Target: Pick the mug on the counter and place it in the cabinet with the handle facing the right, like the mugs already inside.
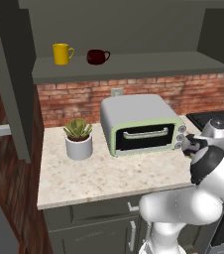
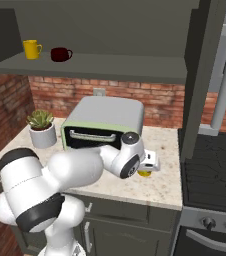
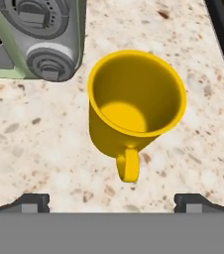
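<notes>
We see the gripper (image 3: 112,201) wide open, holding nothing, above the upright mug (image 3: 134,106) on the counter (image 3: 29,154), handle (image 3: 129,166) toward us, beside the toaster oven (image 3: 39,39).

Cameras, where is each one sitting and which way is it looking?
Left base view: behind the arm on its left, looking down at the counter and toaster oven; the white arm fills the lower right.
Right base view: behind on the right; the arm rises lower left, toward the mug.
Hand view: on the hand, looking down into the mug above the open gripper.
Both base views share the toaster oven, plant and cabinet mugs.
</notes>
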Controlling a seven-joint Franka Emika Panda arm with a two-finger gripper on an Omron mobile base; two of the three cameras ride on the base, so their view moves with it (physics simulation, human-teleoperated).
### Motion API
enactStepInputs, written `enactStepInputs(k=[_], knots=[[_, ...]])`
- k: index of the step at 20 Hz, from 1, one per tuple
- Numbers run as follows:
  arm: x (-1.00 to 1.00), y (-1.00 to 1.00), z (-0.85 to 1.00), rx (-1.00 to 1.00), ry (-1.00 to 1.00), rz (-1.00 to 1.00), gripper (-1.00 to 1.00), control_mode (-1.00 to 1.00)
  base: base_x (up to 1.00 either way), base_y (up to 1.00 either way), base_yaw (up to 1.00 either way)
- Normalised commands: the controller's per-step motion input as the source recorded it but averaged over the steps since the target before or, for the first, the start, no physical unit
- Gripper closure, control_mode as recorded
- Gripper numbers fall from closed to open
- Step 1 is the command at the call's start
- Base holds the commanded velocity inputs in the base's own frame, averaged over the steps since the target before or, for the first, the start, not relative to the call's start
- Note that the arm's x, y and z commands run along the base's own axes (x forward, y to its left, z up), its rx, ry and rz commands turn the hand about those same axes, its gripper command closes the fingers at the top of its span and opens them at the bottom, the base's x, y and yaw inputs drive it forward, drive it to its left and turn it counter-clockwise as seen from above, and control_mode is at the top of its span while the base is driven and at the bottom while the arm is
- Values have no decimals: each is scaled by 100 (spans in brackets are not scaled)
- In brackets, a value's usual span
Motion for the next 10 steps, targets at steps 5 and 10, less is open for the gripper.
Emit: enactStepInputs(k=[5,10], knots=[[15,-9,-15,1,0,0,-100,-100,0,0,0],[15,-14,-14,0,0,0,-100,-100,0,0,0]])
